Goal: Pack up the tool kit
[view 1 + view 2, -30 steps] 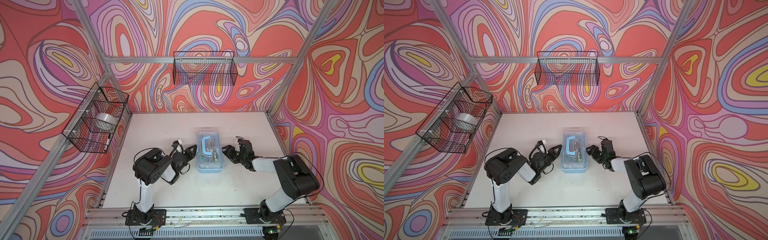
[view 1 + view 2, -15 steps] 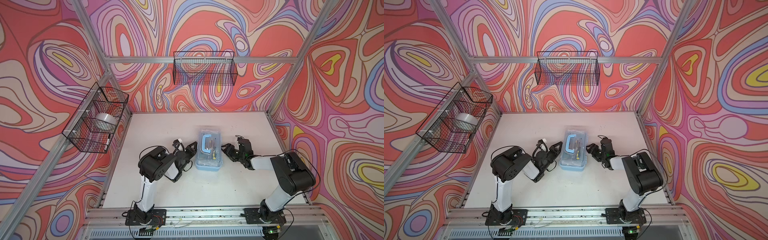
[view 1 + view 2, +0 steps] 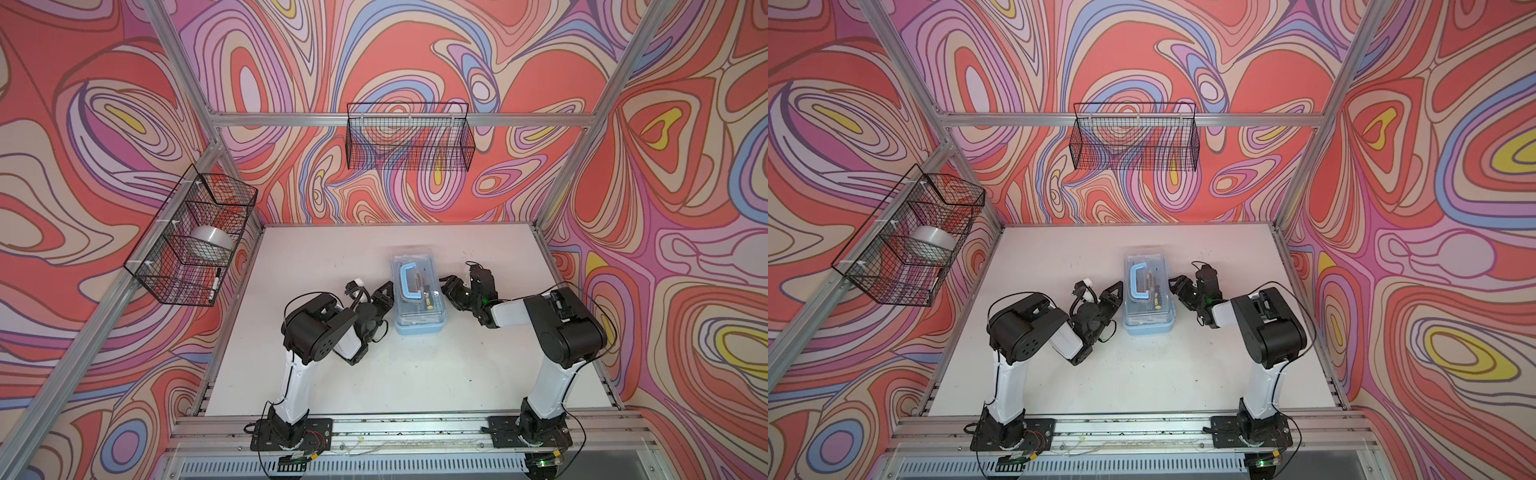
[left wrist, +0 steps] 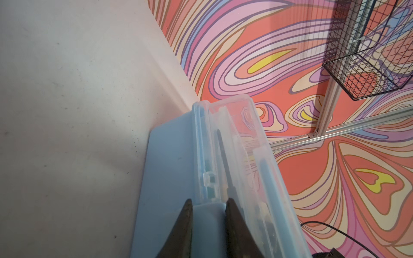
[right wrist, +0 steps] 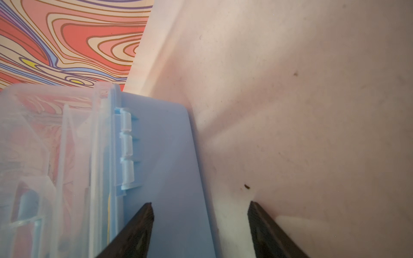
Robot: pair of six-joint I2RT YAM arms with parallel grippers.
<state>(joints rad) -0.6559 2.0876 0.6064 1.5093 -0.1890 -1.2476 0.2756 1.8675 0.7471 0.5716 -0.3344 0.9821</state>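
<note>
The tool kit [image 3: 417, 300] is sitting near the middle of the white table [image 3: 324, 257], with its clear lid [image 4: 237, 143] lying closed and its blue handle [image 3: 409, 282] resting on top. I am pressing my left gripper [image 4: 209, 202] against 1 long side, and its 2 fingers seem to be pinching the pale-blue latch [image 4: 209, 215]. I am holding my right gripper [image 5: 200, 203] spread wide beside the hinges [image 5: 126, 152], gripping nothing.
</note>
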